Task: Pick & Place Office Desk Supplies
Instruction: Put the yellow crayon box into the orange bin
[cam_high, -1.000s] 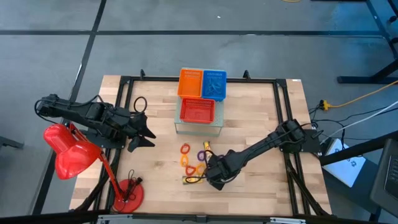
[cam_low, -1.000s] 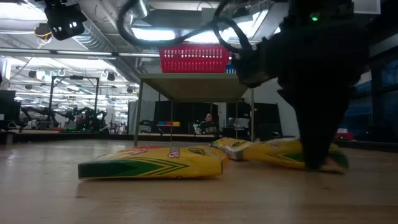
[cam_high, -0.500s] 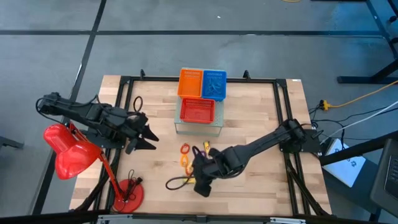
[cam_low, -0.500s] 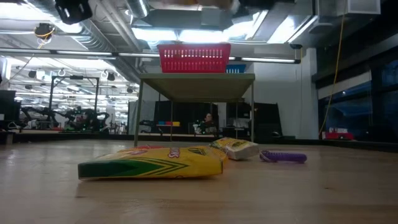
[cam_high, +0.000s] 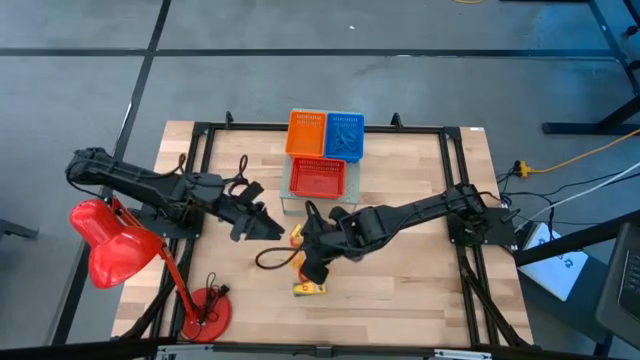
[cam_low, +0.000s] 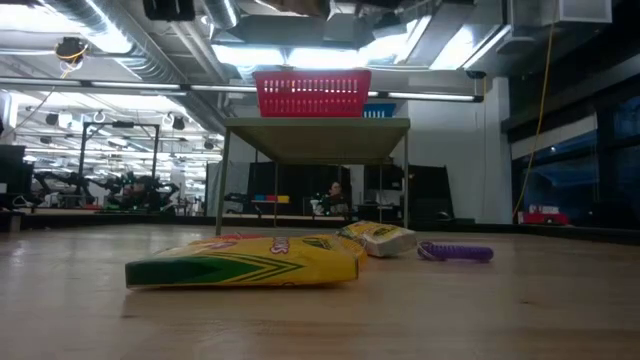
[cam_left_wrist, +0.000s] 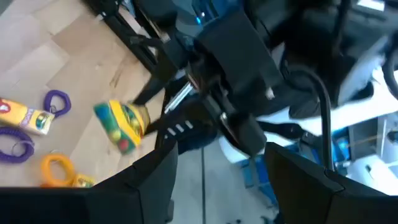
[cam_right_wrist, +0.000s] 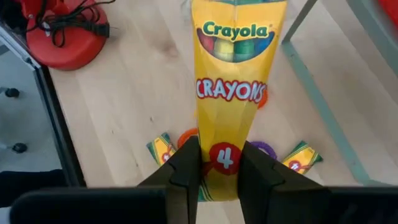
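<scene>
A: Two arms now crowd mid-table. Red lamp (cam_high: 110, 250) sits far left; the left gripper (cam_high: 262, 222), jaws wide and empty, has swung right.

B: And the task item?

A: Crayon pack (cam_right_wrist: 239, 74) is up off the wood, pinched in the right gripper (cam_right_wrist: 221, 168). Looks like a handover or a basket drop.

B: Obstacles?

A: Red basket (cam_high: 317, 177) just beyond; spare pack (cam_high: 308, 289) and purple loop (cam_low: 455, 252) below.

Red desk lamp (cam_high: 112, 252) standing well left of the fingers, round base (cam_high: 205, 312) near the wooden surface (cam_high: 400, 300) front edge. Beyond the fingers, orange basket (cam_high: 307, 134), blue basket (cam_high: 345, 135), red basket (cam_high: 317, 178) clustered together.
</scene>
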